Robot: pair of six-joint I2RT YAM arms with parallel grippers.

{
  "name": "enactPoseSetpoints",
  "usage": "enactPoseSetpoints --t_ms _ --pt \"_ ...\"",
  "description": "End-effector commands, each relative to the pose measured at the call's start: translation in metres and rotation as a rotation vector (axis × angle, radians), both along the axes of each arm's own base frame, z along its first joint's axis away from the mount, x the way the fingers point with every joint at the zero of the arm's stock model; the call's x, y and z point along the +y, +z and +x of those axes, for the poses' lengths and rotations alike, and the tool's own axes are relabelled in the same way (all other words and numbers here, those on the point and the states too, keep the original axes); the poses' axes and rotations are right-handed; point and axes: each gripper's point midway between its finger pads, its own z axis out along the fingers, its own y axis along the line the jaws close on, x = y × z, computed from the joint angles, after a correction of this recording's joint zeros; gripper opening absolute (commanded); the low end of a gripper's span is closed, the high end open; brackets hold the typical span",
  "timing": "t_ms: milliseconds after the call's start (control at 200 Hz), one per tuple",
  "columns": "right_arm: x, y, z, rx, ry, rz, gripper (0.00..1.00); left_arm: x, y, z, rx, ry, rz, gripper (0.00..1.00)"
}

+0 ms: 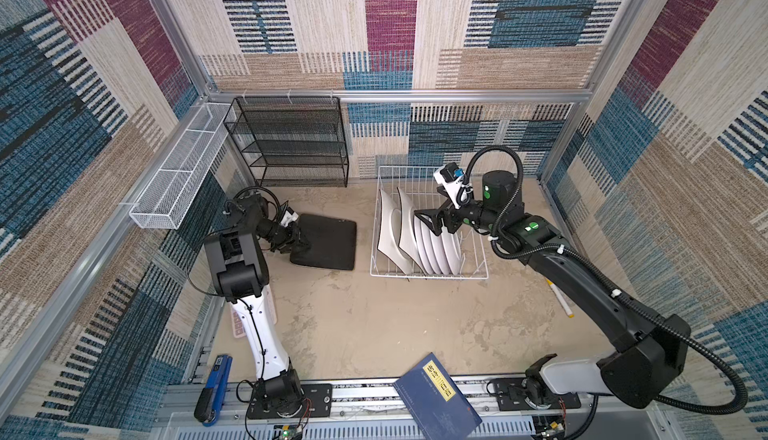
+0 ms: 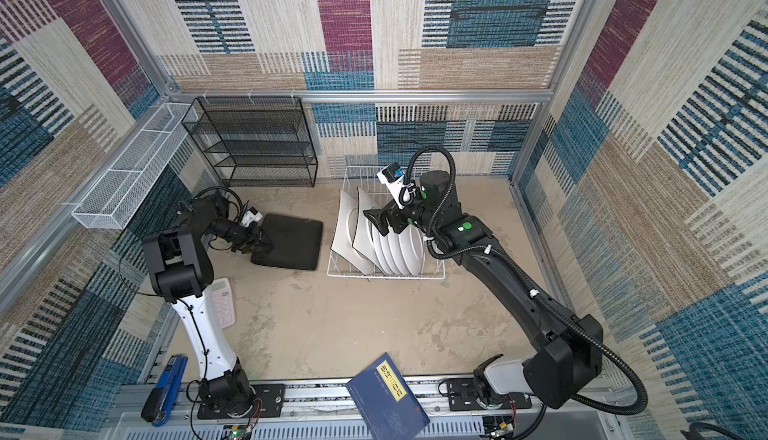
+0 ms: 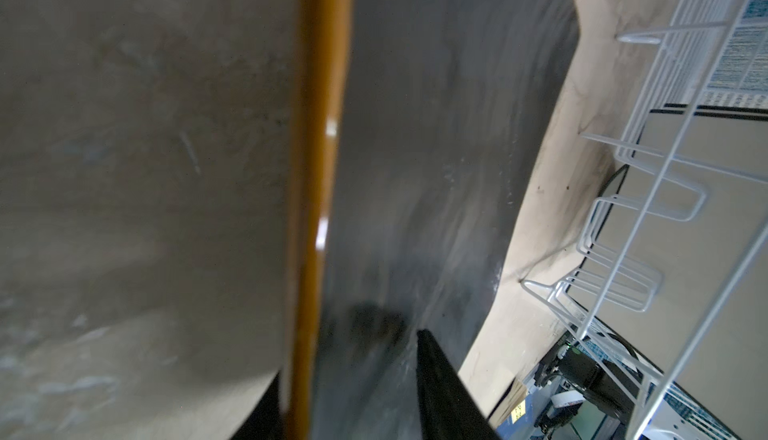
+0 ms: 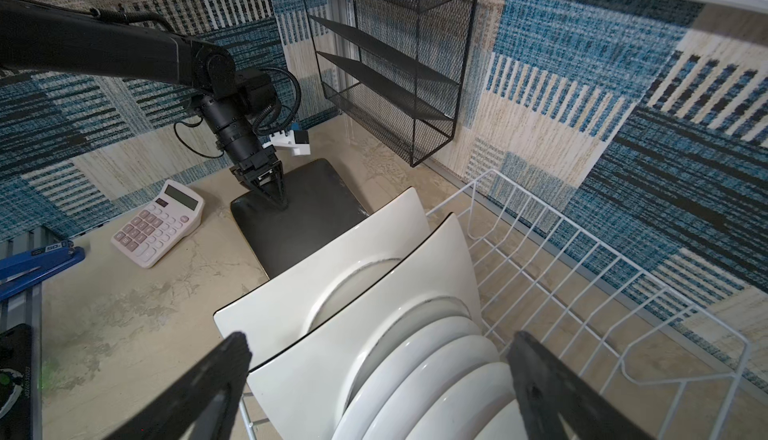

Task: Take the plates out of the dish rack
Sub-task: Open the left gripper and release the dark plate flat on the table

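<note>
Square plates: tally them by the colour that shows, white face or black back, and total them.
White face showing: 2, the outer square plate and the inner square plate, standing in the dish rack.
Black back showing: 1, the black-backed plate lying on the table.
Total: 3

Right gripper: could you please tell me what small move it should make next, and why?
Probably lower it onto the top rim of a square plate: the right gripper hangs open above the plates standing in the dish rack, holding nothing.
</note>
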Motion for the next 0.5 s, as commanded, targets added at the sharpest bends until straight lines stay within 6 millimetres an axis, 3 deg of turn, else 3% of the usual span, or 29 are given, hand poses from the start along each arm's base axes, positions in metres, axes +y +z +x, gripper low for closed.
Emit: enactPoseSetpoints --t_ms 0,496 --pt "0.002 0.011 0.001 -0.029 0.008 0.027 0.99 0.006 -0.003 -0.001 0.038 0.034 0.038 0.44" --pt "0.003 0.007 0.001 -0.026 0.009 0.019 0.99 0.022 -0.013 -0.008 0.087 0.058 0.147 0.51"
